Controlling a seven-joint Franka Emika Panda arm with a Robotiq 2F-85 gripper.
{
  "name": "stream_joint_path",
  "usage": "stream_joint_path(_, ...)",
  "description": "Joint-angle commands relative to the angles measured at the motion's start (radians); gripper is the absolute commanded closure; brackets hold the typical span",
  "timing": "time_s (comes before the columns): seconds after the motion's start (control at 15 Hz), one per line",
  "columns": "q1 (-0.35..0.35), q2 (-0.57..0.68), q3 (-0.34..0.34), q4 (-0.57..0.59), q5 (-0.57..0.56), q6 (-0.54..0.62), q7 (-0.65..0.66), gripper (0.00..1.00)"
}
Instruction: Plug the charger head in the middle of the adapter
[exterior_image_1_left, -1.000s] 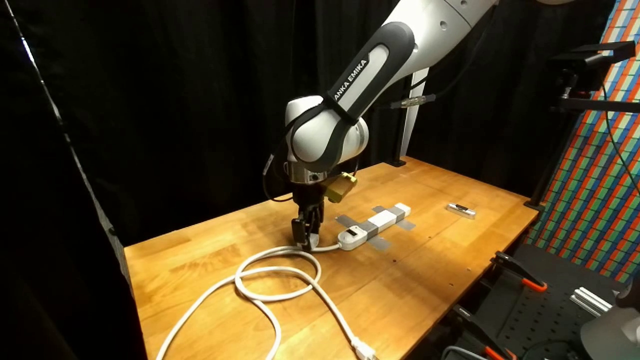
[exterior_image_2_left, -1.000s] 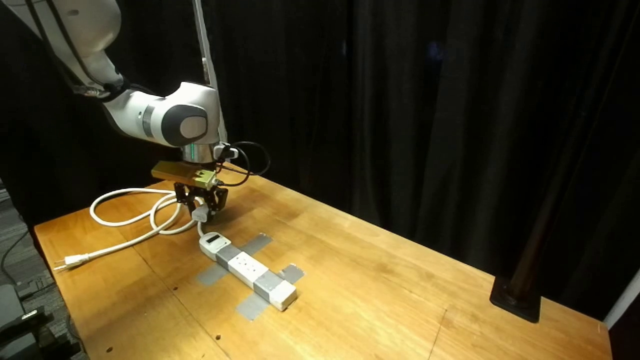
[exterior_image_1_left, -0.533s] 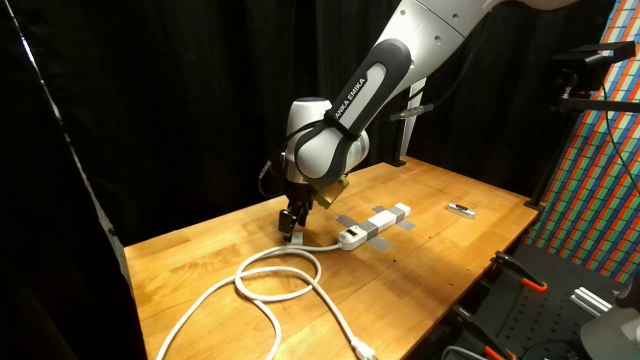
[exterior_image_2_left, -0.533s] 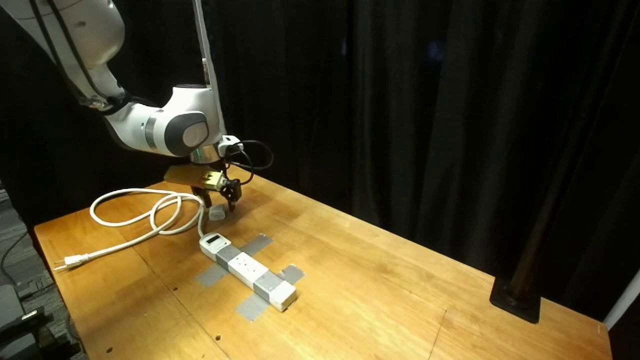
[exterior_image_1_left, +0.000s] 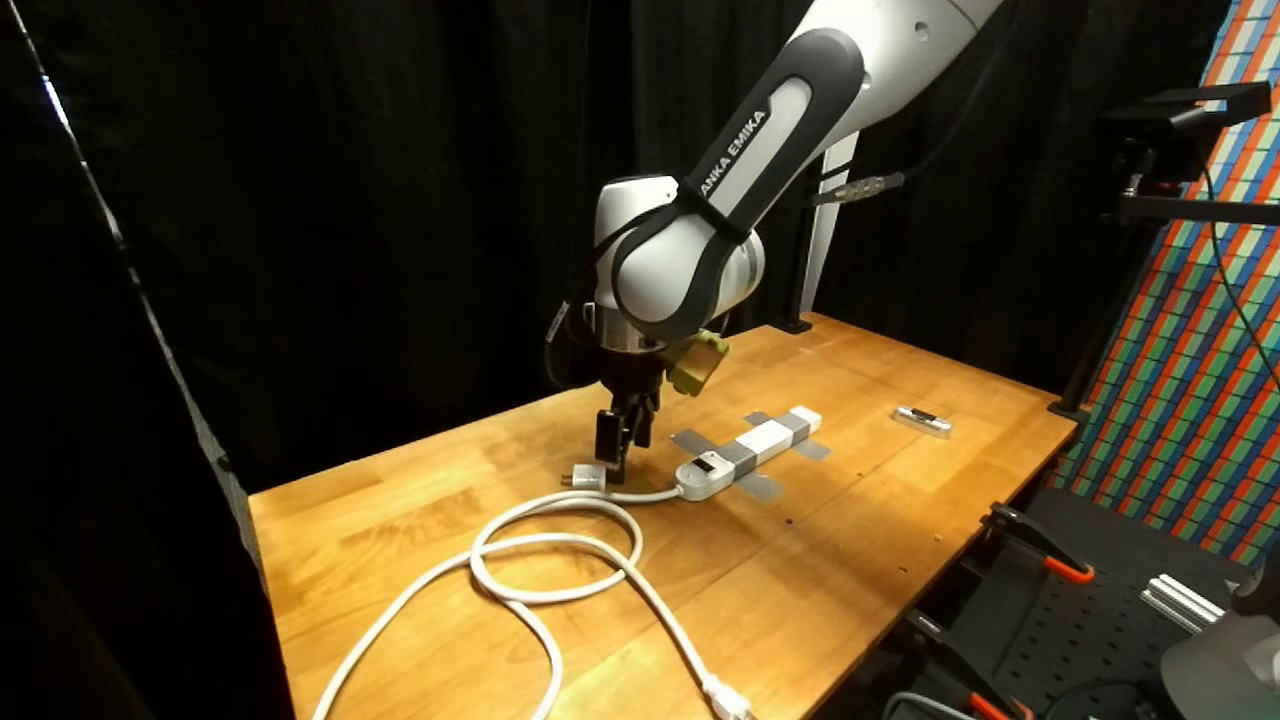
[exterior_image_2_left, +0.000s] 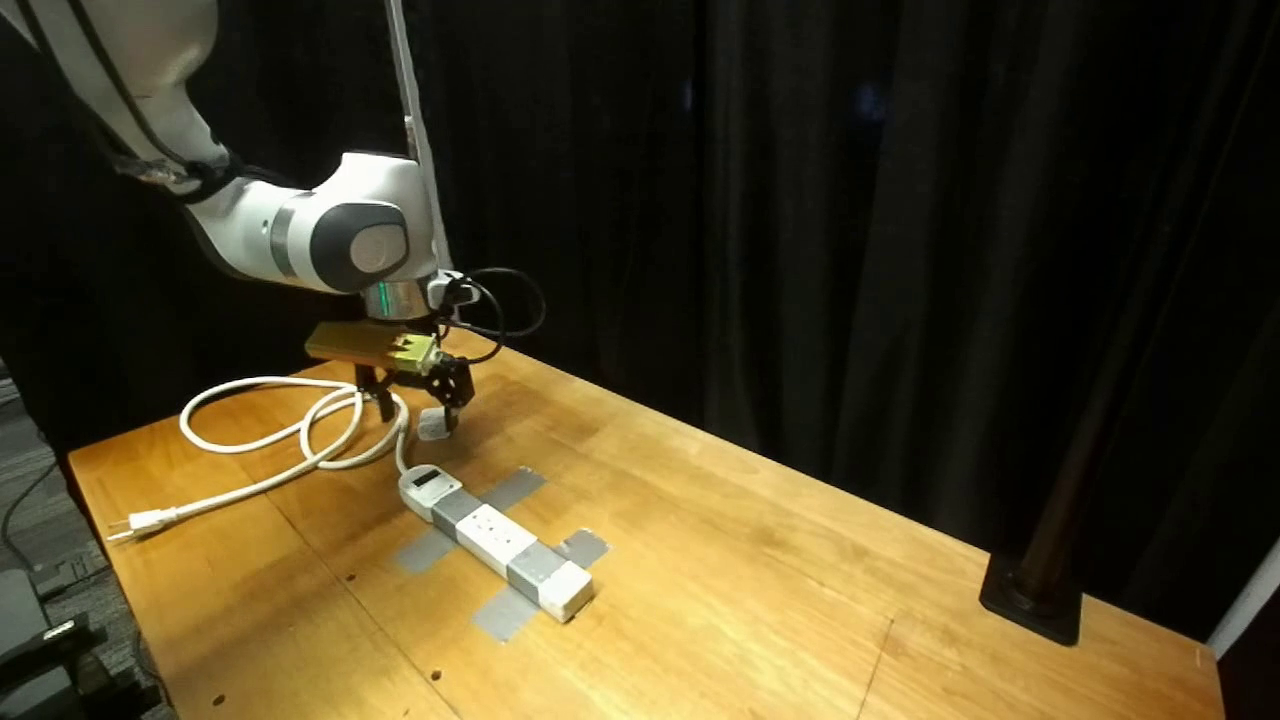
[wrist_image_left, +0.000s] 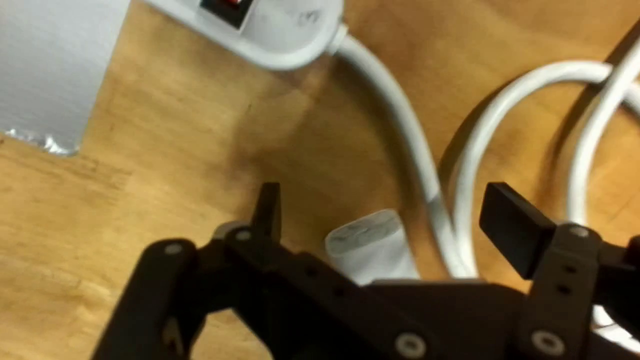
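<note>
The charger head, a small white block, lies on its side on the table; its prongs point away from the adapter in an exterior view. The adapter is a long white power strip fixed down with grey tape, its sockets facing up. My gripper stands open above the table near the charger head, both fingers apart from it in the wrist view. The lower part of the block is hidden there by the gripper's body. Only the switch end of the adapter shows in that view.
The adapter's thick white cord passes right beside the charger head and loops over the table, ending in a plug. A small silver item lies beyond the strip. A black pole base stands at a table corner.
One second ago the charger head was between the fingers; it has shifted away from the adapter's near end and been let go onto the table. The fingers have spread and the gripper has drawn off it.
</note>
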Motion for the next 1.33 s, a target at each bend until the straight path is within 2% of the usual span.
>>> stream_joint_path(0.0,-0.163,-0.151,0.166,-0.142,0.178,-0.073,-0.254,0.00)
stream_joint_path(0.13,-0.248,-0.200,0.256,-0.196,0.322,-0.067,-0.408,0.00)
stream_joint_path(0.2,-0.260,-0.216,0.268,-0.213,0.378,-0.067,-0.455,0.00)
stream_joint_path(0.27,-0.185,-0.144,0.196,-0.139,0.307,-0.067,-0.364,0.00)
stream_joint_path(0.8,-0.180,-0.142,0.189,-0.150,0.321,-0.067,-0.382,0.00)
stream_joint_path(0.87,-0.198,-0.139,0.211,-0.182,0.346,0.053,-0.451,0.00)
stream_joint_path(1.0,-0.217,-0.108,0.240,-0.193,0.363,0.178,-0.529,0.00)
stream_joint_path(1.13,-0.224,-0.071,0.257,-0.201,0.339,0.288,-0.586,0.00)
stream_joint_path(1.27,-0.247,-0.022,0.284,-0.192,0.306,0.338,-0.639,0.00)
